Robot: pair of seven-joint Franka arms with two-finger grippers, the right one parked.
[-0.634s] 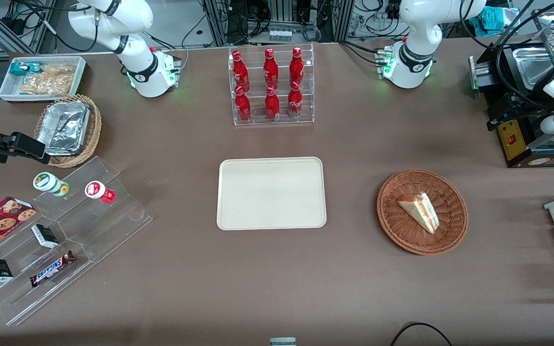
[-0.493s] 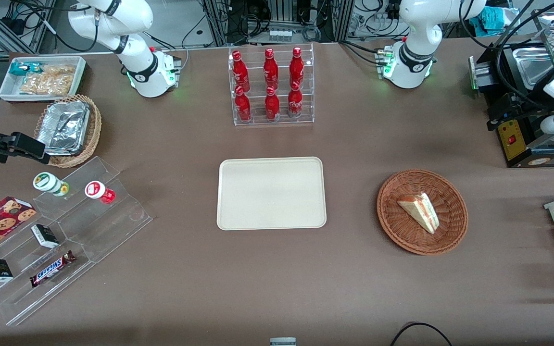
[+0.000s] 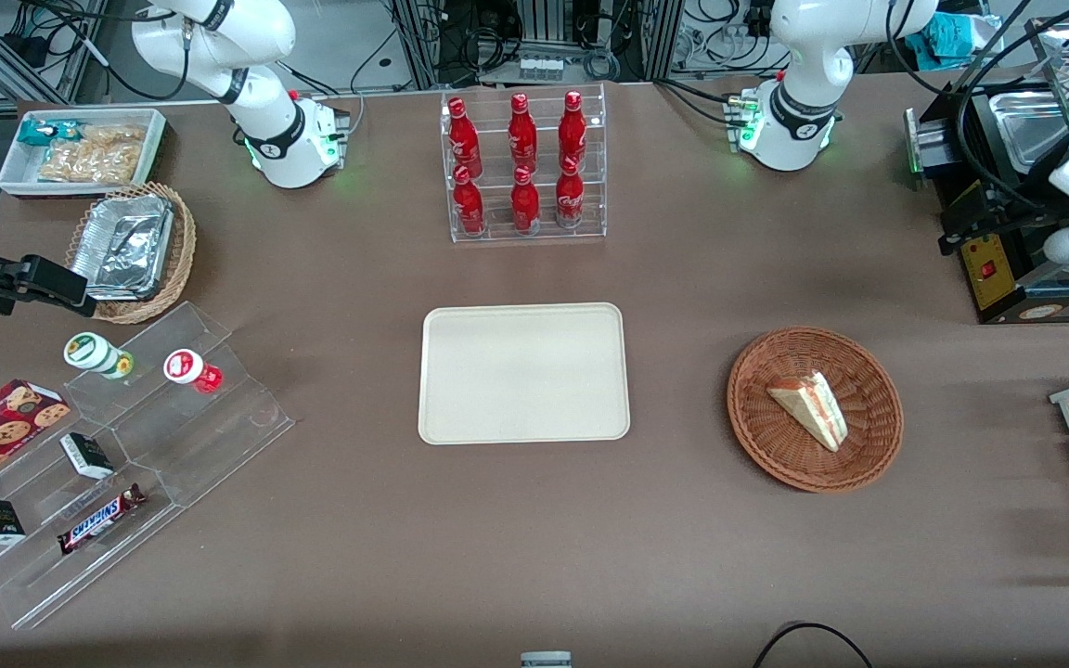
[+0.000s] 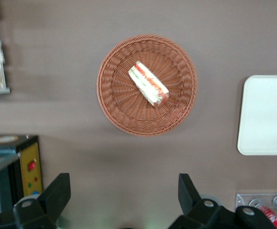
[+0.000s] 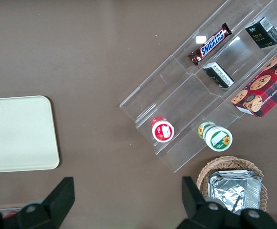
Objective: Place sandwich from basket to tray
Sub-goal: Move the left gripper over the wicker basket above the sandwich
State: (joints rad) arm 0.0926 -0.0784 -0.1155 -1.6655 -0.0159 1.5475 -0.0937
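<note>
One sandwich (image 3: 808, 409) lies in the reddish-brown wicker basket (image 3: 757, 436) in the front view, a white triangular wedge resting on its side with the filling edge turned toward the working arm's end of the table. The cream tray (image 3: 524, 373) sits bare on the brown table (image 3: 534, 538), well apart from the basket toward the parked arm's end. A clear rack of red bottles (image 3: 523, 167) stands farther from the camera than the tray. The working gripper itself shows here at the right, in front of the oven, with part of its arm at the picture's edge.

From the left wrist view, the gripper (image 4: 124, 200) hangs high above the table with its two fingers spread wide and nothing between them. The basket (image 4: 114, 114) lies well below and ahead of the fingertips, with the sandwich (image 4: 148, 89) near its middle, striped pink, red and green along the visible edge. The tray (image 4: 267, 114) lies off to one side of the gripper.

The sandwich is probably light and soft; too hard a squeeze would crush the bread or push out the filling. The safest hold looks to be across the two flat bread faces near the thick middle of the wedge — not at the thin tip, which would bend. Nothing has been moved yet.
</note>
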